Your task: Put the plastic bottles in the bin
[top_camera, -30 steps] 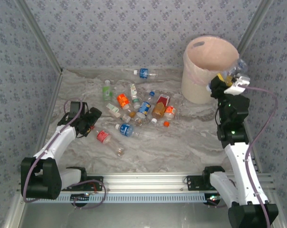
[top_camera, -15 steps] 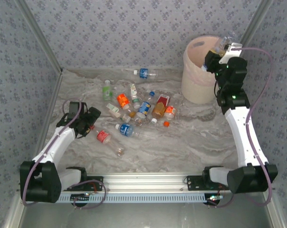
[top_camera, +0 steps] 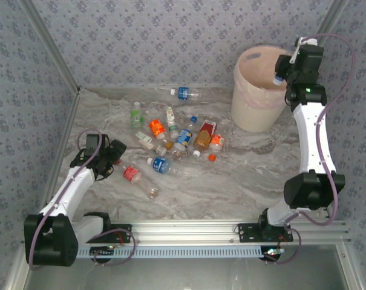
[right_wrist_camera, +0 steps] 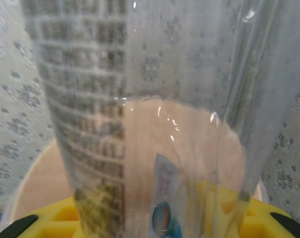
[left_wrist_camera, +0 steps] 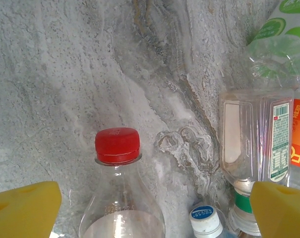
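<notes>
Now that the right arm has swung up over the bin (top_camera: 249, 112), right gripper (top_camera: 281, 75) clamps a clear bottle (right_wrist_camera: 140, 99) above its mouth, ready to drop. Left gripper (top_camera: 112, 158) wide open over red-capped bottle (left_wrist_camera: 117, 145); remaining bottles (top_camera: 184, 138) scattered on the table (top_camera: 243, 175).
</notes>
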### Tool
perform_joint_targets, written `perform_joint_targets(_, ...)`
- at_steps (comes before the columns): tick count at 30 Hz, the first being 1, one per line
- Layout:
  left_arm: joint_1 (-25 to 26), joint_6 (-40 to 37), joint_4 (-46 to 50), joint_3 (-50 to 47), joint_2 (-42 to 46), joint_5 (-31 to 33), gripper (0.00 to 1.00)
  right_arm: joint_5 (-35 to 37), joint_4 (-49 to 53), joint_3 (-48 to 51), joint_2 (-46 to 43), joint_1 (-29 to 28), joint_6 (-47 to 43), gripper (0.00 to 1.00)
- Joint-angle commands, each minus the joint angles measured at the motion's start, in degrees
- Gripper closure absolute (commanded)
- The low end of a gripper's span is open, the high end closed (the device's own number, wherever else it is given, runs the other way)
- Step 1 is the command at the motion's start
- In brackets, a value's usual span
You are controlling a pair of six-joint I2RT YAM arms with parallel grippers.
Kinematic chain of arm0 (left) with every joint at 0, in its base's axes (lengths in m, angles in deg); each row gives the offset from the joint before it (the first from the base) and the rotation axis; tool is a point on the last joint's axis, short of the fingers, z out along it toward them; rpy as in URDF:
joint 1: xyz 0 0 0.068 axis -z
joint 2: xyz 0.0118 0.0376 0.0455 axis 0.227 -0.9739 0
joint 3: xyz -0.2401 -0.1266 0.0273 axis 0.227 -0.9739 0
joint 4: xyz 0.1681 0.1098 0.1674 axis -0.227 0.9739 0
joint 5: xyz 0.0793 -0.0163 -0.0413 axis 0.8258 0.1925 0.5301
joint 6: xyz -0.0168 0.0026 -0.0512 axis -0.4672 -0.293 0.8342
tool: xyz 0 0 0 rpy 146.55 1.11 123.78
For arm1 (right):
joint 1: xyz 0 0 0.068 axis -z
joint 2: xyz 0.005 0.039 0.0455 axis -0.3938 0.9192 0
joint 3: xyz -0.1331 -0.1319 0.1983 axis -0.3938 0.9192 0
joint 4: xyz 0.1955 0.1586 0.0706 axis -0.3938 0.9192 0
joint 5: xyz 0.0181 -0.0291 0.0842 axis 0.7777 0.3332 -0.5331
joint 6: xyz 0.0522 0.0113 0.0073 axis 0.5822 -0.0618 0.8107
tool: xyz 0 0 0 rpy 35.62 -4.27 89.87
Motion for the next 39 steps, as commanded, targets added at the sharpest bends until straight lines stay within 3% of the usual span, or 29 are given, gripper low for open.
perform_joint_targets(1, -0.38, 1.11, 1.53, -0.23, 1.27, 0.6, 0.02, -0.26, 6.92, -4.26, 3.17, 0.23, -5.64, 0.6)
perform_joint_targets(9, -0.47, 1.4, 2.13, -0.64, 2.1, 0.86, 0.02, 0.37, 18.71, -16.64, 13.46, 1.53, -10.48, 0.56)
perform_joint_targets(17, -0.64, 1.42, 2.32, -0.65, 2.06, 0.81, 0.02, -1.38, 25.17, -24.12, 21.69, 0.75, -11.42, 0.5)
perform_joint_targets(23, -0.82, 1.28, 2.82, -0.72, 2.1, 0.85, 0.02, 2.14, 27.86, -27.24, 26.41, -0.14, -11.54, 0.45)
perform_joint_targets(34, -0.92, 0.93, 2.69, -0.39, 1.02, 0.3, 0.02, 4.86, 28.98, -30.03, 28.32, -0.8, -10.44, 0.21)
perform_joint_targets(36, -0.98, 0.93, 2.51, -0.39, 0.92, 0.12, 0.02, 4.86, 28.8, -30.01, 27.65, -0.79, -9.85, 0.11)
perform_joint_targets(39, -0.97, 0.82, 2.46, -0.39, 0.83, -0.13, 0.02, 4.87, 28.64, -29.87, 26.57, -0.81, -8.95, 0.08)
